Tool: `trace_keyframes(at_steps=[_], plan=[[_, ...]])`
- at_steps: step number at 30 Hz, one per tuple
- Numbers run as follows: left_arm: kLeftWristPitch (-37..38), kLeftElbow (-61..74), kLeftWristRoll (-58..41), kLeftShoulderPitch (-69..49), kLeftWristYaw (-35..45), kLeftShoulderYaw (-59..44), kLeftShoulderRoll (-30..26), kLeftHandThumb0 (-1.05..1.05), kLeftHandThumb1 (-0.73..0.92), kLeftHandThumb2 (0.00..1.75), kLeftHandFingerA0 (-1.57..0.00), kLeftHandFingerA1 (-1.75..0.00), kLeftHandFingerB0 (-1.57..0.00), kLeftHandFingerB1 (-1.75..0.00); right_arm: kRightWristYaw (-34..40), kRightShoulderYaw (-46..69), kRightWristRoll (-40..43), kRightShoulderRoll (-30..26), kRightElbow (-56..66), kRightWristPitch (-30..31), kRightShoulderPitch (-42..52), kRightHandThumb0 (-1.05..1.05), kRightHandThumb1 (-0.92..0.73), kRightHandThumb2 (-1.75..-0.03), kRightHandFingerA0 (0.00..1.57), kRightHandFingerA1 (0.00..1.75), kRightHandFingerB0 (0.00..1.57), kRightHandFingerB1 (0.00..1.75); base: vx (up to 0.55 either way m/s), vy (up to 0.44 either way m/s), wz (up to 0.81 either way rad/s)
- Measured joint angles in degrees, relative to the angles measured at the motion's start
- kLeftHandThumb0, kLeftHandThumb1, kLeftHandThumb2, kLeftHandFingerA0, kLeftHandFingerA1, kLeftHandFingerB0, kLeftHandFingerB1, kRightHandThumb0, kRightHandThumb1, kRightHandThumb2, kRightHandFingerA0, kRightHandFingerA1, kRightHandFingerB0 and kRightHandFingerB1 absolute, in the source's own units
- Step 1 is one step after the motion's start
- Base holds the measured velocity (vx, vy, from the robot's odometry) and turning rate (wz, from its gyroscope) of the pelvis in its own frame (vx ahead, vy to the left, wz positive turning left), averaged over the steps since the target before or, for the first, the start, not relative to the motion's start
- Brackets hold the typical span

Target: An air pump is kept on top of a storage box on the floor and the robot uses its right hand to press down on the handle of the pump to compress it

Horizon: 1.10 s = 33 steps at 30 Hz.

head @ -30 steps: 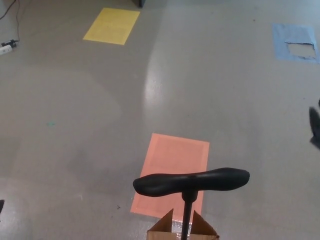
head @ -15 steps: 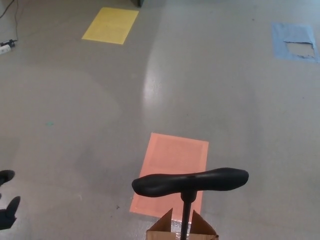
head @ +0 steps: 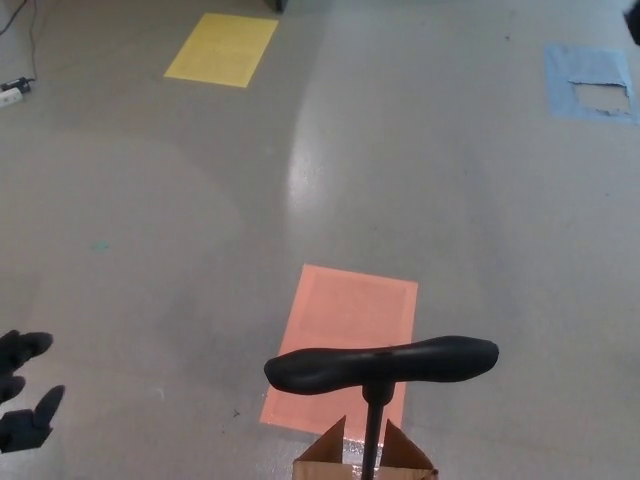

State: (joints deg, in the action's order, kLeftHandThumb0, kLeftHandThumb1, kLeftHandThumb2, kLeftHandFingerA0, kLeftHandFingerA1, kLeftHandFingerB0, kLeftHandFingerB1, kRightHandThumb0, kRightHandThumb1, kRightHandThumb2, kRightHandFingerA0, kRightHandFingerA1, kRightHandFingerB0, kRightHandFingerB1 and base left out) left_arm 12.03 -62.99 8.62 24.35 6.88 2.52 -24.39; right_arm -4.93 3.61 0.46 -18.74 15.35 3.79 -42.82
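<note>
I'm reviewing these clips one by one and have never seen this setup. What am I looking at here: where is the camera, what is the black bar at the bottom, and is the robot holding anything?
The camera sits on a humanoid robot's head and looks down at the floor in front of it. The black bar is the handle of an air pump; its thin rod runs down into a cardboard box at the bottom edge. Nothing touches the handle. At the left edge you see the robot's left hand, black, fingers apart, holding nothing. A dark bit at the top right corner may be the right hand, too little to tell. On the grey floor lie coloured patches: orange, yellow and a torn blue one.
</note>
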Motion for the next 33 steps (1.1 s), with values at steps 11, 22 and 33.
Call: trace_keyframes(at_steps=[11, 22, 33], plan=[[1.1, 0.7, 0.0, 0.4, 0.1, 0.6, 0.8, -0.48, 0.6, 0.88, -0.39, -0.51, -0.31, -0.46, -7.1, -11.7, 2.2, -3.1, 15.1, 8.2, -10.1, -0.86, -0.82, -1.12, 0.0, 0.12, 0.0, 0.12, 0.0, 0.0, 0.0], [3.1, -2.6, 0.0, 2.3, 0.1, 1.1, 1.0, -0.48, 0.6, 0.88, -0.39, -0.51, -0.31, -0.46, -15.6, -21.0, 5.3, -7.1, 24.6, 16.1, -16.7, -0.86, -0.82, -1.12, 0.0, 0.12, 0.0, 0.12, 0.0, 0.0, 0.0], [4.5, -2.3, -0.3, 3.0, 1.9, 0.6, 1.1, -0.3, 0.61, 1.08, -0.01, -0.48, 0.0, -0.47, -22.4, -26.8, 6.8, -14.9, 31.4, 20.6, -6.3, -0.79, -0.78, -1.1, 0.0, 0.24, 0.0, 0.22, 0.0, 0.0, 0.0]])
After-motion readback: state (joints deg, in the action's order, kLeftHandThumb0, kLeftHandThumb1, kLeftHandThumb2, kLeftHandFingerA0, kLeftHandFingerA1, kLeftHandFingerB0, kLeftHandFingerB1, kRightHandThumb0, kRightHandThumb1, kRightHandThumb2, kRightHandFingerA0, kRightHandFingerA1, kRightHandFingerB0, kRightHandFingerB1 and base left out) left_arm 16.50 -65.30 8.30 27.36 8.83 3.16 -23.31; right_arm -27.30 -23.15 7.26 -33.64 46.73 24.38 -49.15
